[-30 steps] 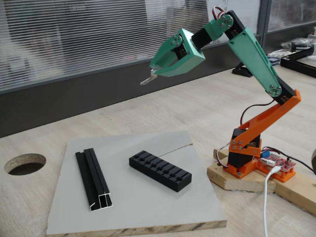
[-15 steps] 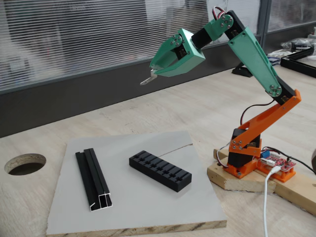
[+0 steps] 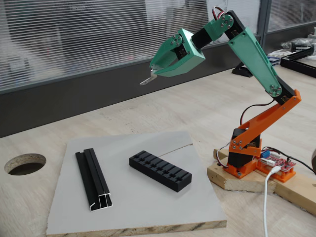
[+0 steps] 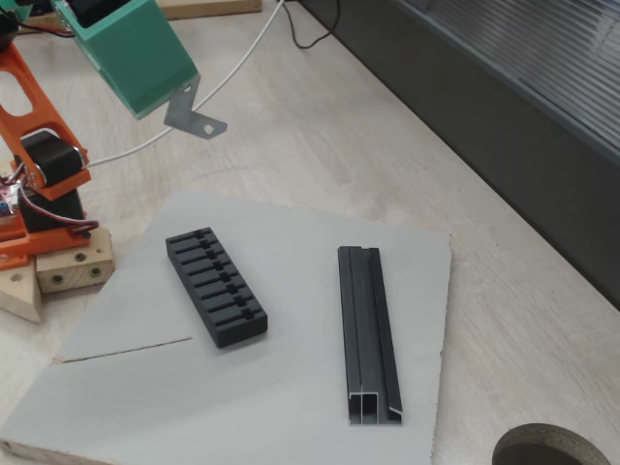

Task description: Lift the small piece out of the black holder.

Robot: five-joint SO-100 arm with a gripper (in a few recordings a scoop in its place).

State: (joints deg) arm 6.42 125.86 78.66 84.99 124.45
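Nearest me the rail (image 3: 94, 180) and the holder (image 3: 160, 170) lie well apart on the grey board (image 3: 138, 212), flat on the worktop (image 3: 207, 106), so I have room around each. The holder's slots look empty. Farther back, high above the board, my tool (image 3: 154, 73) is pinching the piece (image 3: 146, 79): a thin bent silvery tab with a small hole (image 4: 198, 118), clear of everything

Green gripper (image 3: 154, 74) on a green arm (image 3: 254, 54) with orange base (image 3: 247, 148). Silvery-grey small piece (image 4: 194, 116) at its tip. Below: black holder (image 3: 160, 170), black rail (image 3: 93, 178), grey board (image 3: 148, 207), pale wood table (image 3: 207, 103).
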